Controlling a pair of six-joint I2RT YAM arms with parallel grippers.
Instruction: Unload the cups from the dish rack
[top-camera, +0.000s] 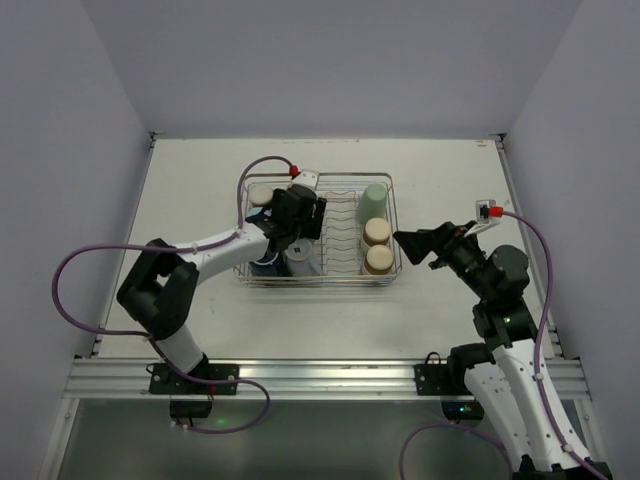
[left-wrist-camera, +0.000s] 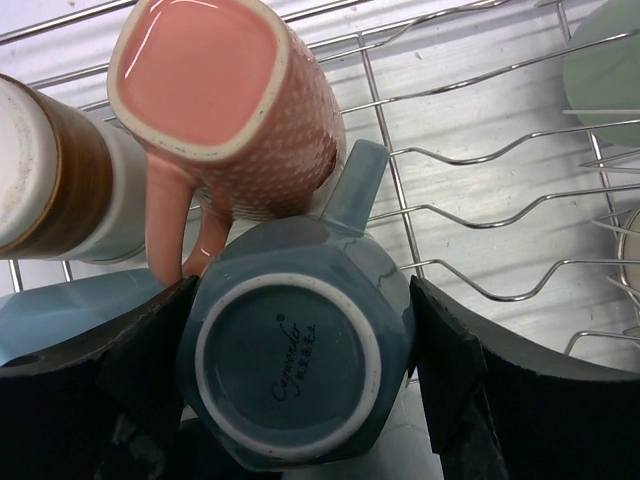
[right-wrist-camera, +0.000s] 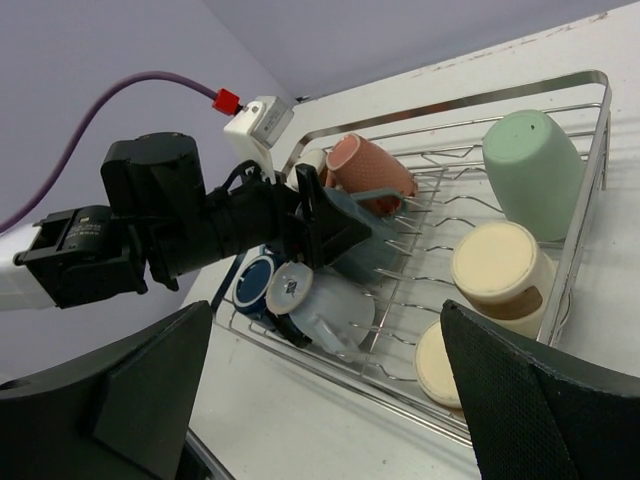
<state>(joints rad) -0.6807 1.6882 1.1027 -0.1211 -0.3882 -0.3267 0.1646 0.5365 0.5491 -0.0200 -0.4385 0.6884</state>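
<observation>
On white tabletop (top-camera: 450, 180), rectangular chrome wire dish rack (top-camera: 340, 177) loaded with cups (top-camera: 377, 232), upturned slate-blue ceramic mug (left-wrist-camera: 290, 370) in rack's left half clamped between left gripper (left-wrist-camera: 303, 310) fingers beside salmon-pink dimpled mug (left-wrist-camera: 230, 110), right gripper (right-wrist-camera: 325, 330) spread wide just right of rack.

You're in a robot lab test cell. Plain pale lavender walls (top-camera: 60, 150) box in a flat white tabletop (top-camera: 200, 180) at the left, top and right of the overhead frame. A silver aluminium extrusion rail (top-camera: 330, 378) runs along the bottom, with two white-and-black robot arms bolted to it (left arm (top-camera: 200, 248), right arm (top-camera: 512, 300)), both trailing purple cables (top-camera: 75, 262). Kitchen props at centre: a chrome wire dish rack (top-camera: 392, 215) holding ceramic cups (top-camera: 376, 231), e.g. a teal octagonal mug (left-wrist-camera: 300, 360).
</observation>
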